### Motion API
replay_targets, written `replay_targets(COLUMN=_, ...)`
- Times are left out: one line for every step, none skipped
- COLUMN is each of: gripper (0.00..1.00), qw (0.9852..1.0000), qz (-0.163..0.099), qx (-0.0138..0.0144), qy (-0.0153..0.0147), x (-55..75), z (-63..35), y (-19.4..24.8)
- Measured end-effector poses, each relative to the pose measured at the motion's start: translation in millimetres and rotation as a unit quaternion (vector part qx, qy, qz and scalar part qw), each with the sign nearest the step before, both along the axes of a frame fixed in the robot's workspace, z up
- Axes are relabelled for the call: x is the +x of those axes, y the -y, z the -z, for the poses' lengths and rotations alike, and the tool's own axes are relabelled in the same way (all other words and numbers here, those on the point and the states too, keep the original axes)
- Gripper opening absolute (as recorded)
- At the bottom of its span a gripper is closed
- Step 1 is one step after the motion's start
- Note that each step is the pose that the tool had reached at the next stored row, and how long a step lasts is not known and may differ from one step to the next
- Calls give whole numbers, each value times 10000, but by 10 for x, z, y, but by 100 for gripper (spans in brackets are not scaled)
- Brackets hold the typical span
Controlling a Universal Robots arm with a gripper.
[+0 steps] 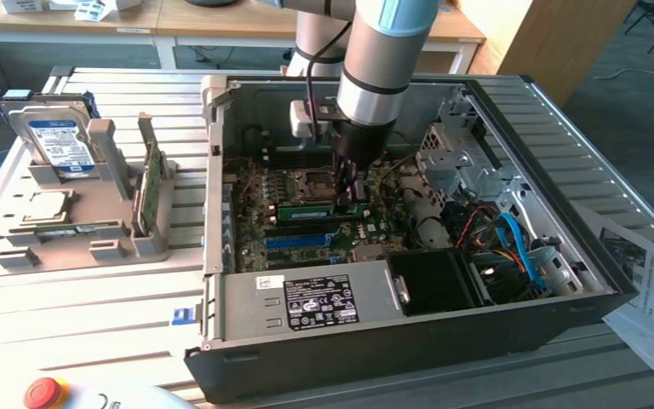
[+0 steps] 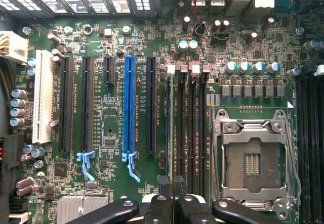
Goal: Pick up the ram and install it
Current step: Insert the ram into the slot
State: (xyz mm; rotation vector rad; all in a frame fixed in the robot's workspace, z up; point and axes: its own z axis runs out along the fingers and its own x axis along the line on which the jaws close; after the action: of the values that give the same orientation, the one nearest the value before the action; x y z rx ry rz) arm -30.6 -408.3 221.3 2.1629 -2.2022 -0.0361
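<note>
The ram (image 1: 304,207) is a narrow green stick standing on edge on the motherboard inside the open computer case (image 1: 418,341), along the memory slots beside the CPU socket (image 1: 310,181). My gripper (image 1: 347,203) reaches straight down into the case and is shut at the ram's end toward the exterior view's right. In the wrist view the ram (image 2: 168,123) shows edge-on as a thin line over the memory slot nearest the blue slot (image 2: 129,107), running up between the dark fingertips of the gripper (image 2: 171,183). Whether the ram sits fully down in the slot I cannot tell.
A grey holder (image 1: 100,196) at the exterior view's left carries a hard drive (image 1: 60,141), a broader green card (image 1: 149,192) and a CPU chip (image 1: 45,204). The case holds the power supply (image 1: 310,302), blue cables (image 1: 514,239) and drive cages. A red button (image 1: 43,390) sits near the table's front corner.
</note>
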Motion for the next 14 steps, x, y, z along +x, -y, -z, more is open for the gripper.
replay_targets(gripper=12, qw=10000, qz=0, qx=0, qy=0, x=0, z=2, y=0)
replay_targets(gripper=12, qw=10000, qz=0, qx=-1, qy=0, x=0, z=2, y=0)
replay_targets(gripper=12, qw=10000, qz=0, qx=-1, qy=0, x=0, z=2, y=0)
replay_targets(gripper=12, qw=10000, qz=0, qx=-1, qy=0, x=0, z=2, y=0)
replay_targets(gripper=12, qw=10000, qz=0, qx=-1, qy=0, x=0, z=2, y=0)
replay_targets(gripper=12, qw=10000, qz=0, qx=0, qy=0, x=0, z=2, y=0)
replay_targets(gripper=12, qw=10000, qz=0, qx=0, qy=0, x=0, z=2, y=0)
replay_targets(gripper=12, qw=10000, qz=0, qx=0, qy=0, x=0, z=2, y=0)
replay_targets(gripper=12, qw=10000, qz=0, qx=0, qy=0, x=0, z=2, y=0)
replay_targets(gripper=12, qw=10000, qz=0, qx=0, qy=0, x=0, z=2, y=0)
replay_targets(gripper=12, qw=10000, qz=0, qx=0, qy=0, x=0, z=2, y=0)
replay_targets(gripper=12, qw=10000, qz=0, qx=0, qy=0, x=0, z=3, y=0)
replay_targets(gripper=12, qw=10000, qz=0, qx=0, qy=0, x=0, z=2, y=0)
replay_targets(gripper=12, qw=10000, qz=0, qx=0, qy=0, x=0, z=2, y=0)
